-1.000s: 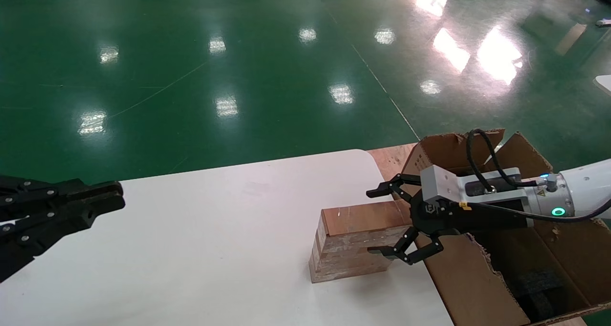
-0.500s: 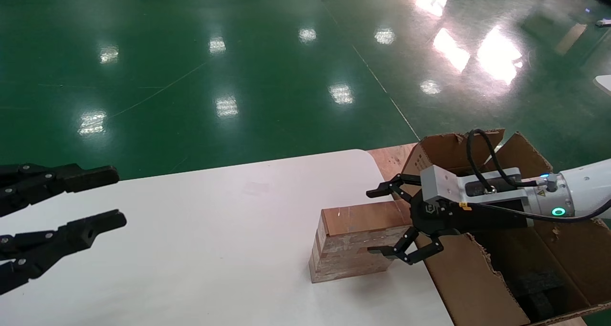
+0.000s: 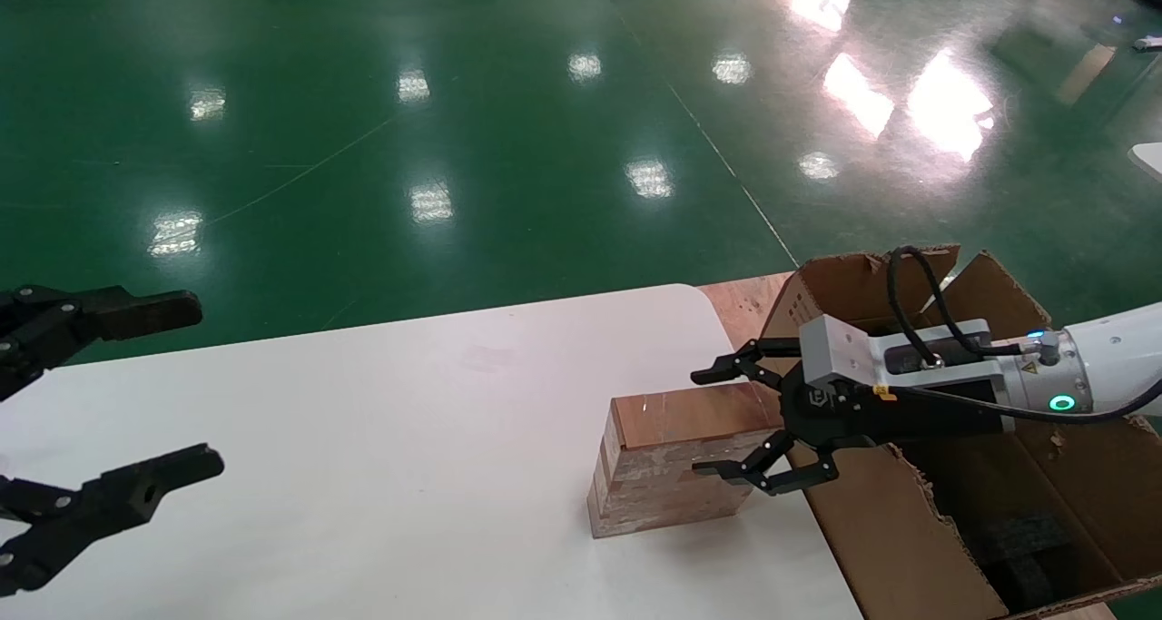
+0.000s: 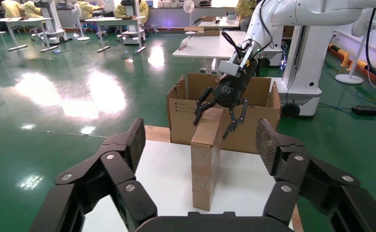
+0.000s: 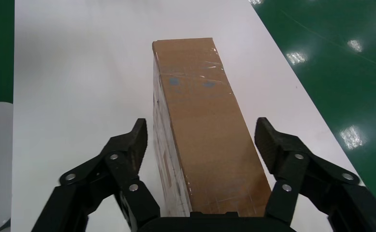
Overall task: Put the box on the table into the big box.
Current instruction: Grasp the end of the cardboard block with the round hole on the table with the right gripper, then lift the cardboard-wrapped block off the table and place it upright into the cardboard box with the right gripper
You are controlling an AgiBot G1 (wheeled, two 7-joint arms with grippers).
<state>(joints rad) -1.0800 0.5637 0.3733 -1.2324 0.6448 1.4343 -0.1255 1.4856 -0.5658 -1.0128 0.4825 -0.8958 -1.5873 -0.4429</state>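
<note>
The small reddish-brown taped box [image 3: 667, 461] stands on its long edge near the right end of the white table [image 3: 381, 457]. It also shows in the left wrist view [image 4: 206, 162] and the right wrist view [image 5: 203, 125]. My right gripper [image 3: 713, 420] is open and straddles the box's right end, one finger on each side, not touching. My left gripper [image 3: 154, 388] is open and empty over the table's far left end, facing the box. The big box [image 3: 962, 502] stands open just right of the table, under my right arm.
The green shiny floor [image 3: 454, 130] lies beyond the table's far edge. A strip of wooden board [image 3: 740, 302] shows between the table corner and the big box. A dark object [image 3: 1021, 547] lies inside the big box.
My left gripper has opened wide from shut. My right gripper has begun to close over the box's end.
</note>
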